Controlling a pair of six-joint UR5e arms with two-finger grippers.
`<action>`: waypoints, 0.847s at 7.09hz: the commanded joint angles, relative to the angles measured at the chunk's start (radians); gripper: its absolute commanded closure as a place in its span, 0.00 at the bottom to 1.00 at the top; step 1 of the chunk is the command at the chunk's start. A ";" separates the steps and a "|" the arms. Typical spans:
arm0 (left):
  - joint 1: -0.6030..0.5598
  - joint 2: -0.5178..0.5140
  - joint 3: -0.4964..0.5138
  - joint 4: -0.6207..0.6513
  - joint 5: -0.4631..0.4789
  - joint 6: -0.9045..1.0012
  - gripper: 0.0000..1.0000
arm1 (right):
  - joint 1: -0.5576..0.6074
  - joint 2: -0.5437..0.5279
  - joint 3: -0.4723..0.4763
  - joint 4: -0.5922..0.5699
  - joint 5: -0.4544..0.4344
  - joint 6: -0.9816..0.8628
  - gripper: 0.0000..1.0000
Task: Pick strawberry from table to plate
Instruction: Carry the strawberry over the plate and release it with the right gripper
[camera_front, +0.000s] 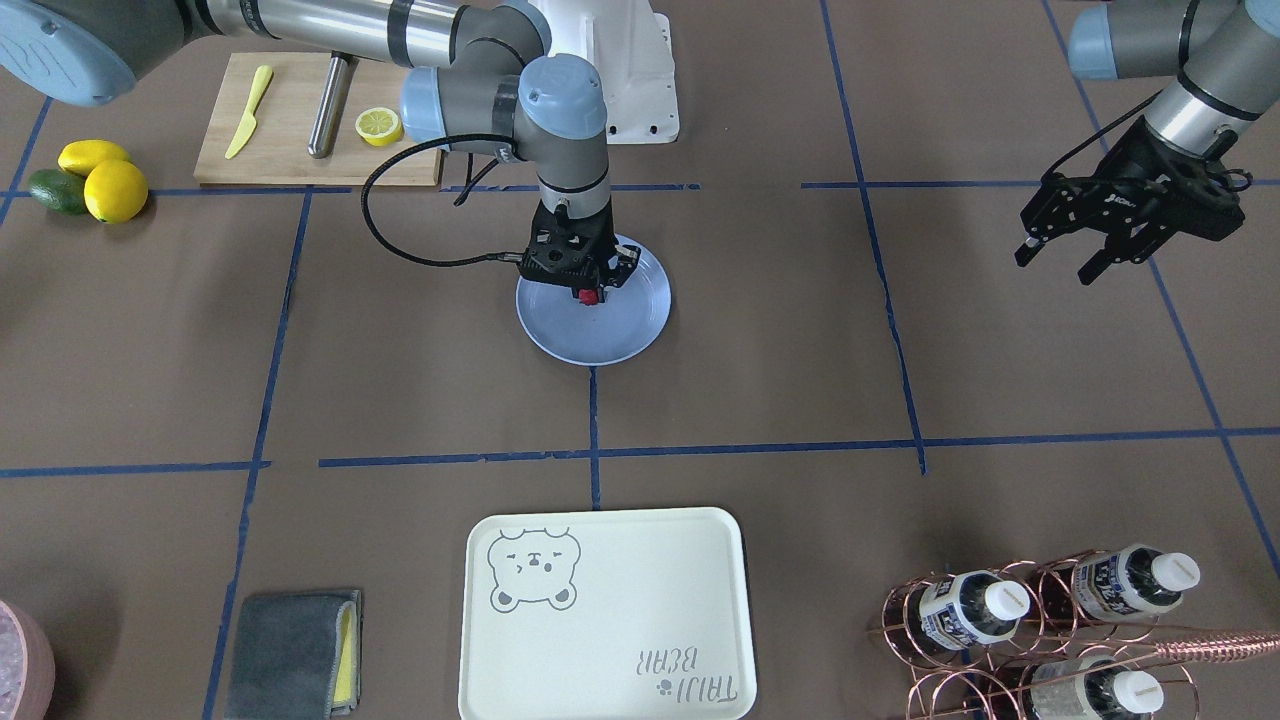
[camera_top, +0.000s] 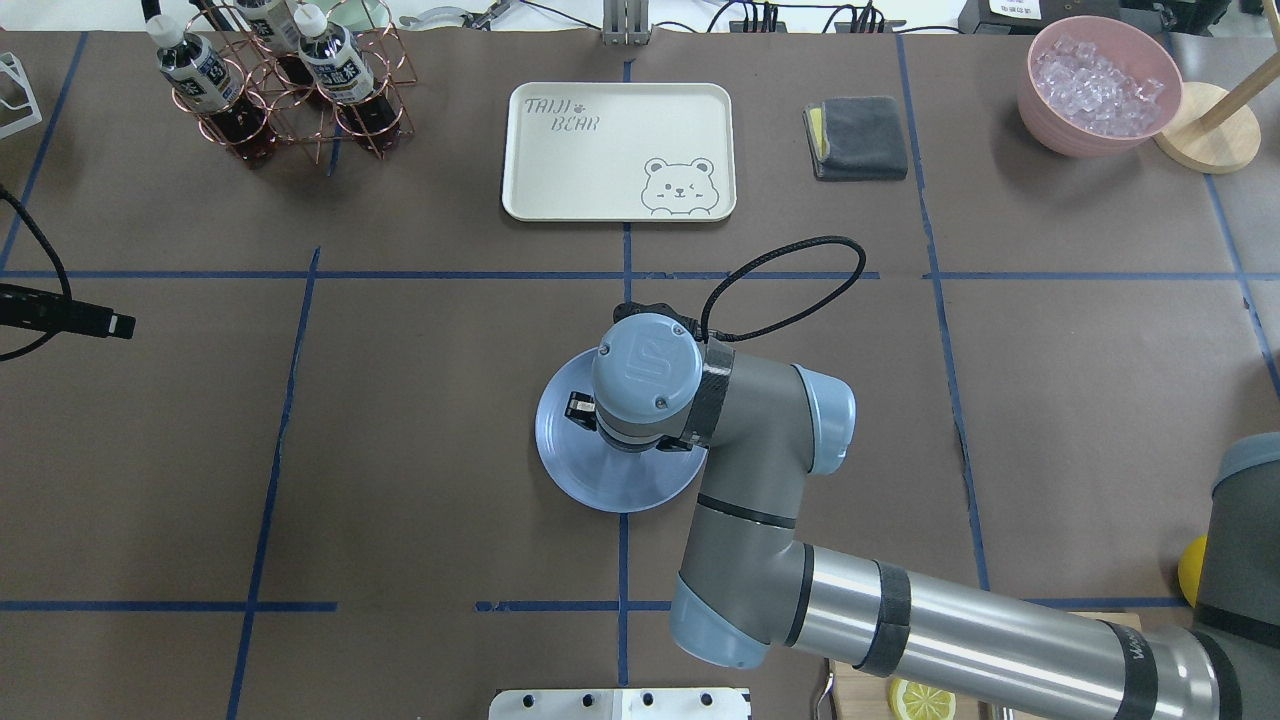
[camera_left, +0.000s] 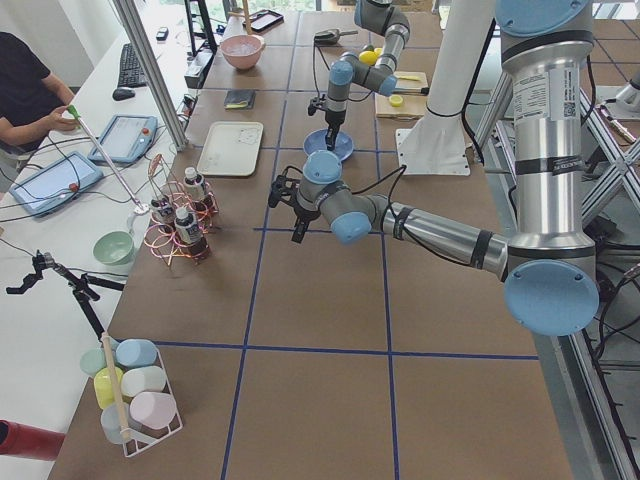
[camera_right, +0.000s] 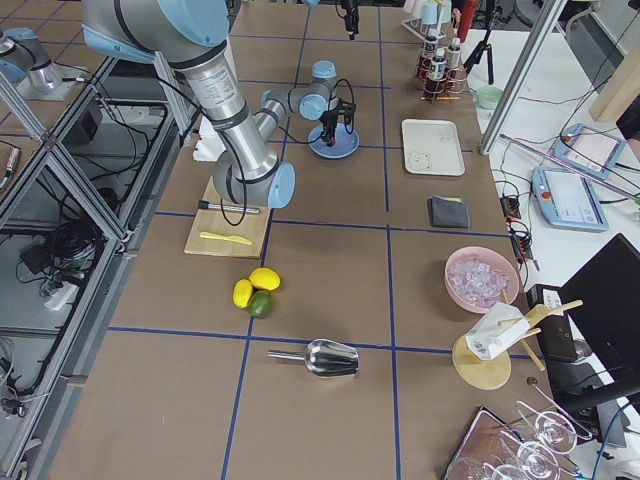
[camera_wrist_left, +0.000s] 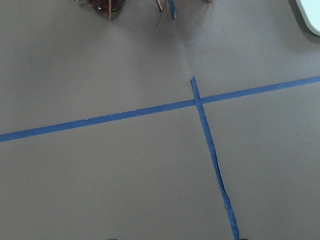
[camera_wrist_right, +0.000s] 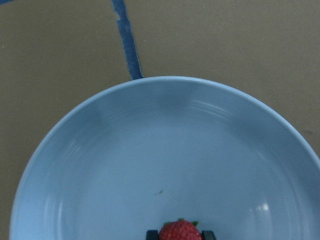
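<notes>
Currently, my right claw (camera_front: 590, 290) points straight down over the light-blue plate (camera_front: 610, 345), near the middle of the table (camera_front: 760, 400). Its two fingers (camera_wrist_right: 152, 235) are opening around the strawberry (camera_wrist_right: 180, 231), one on each side, touching it. From the wrist camera, the berry shows red and bumpy between the dark fingertips, above the plate's inner floor and nearer its centre than its rim. I cannot tell whether the berry touches the plate. My left claw (camera_front: 1075, 255) hangs well apart over bare table, its fingers spread wide, holding nothing.
</notes>
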 joint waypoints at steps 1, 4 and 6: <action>0.000 -0.001 0.000 0.000 0.000 0.000 0.16 | 0.001 0.001 -0.001 0.002 0.001 0.000 0.00; 0.000 0.003 0.009 0.000 0.000 0.018 0.16 | 0.065 -0.040 0.109 -0.015 0.055 -0.004 0.00; -0.015 0.061 0.012 0.002 -0.003 0.206 0.16 | 0.228 -0.245 0.369 -0.084 0.227 -0.115 0.00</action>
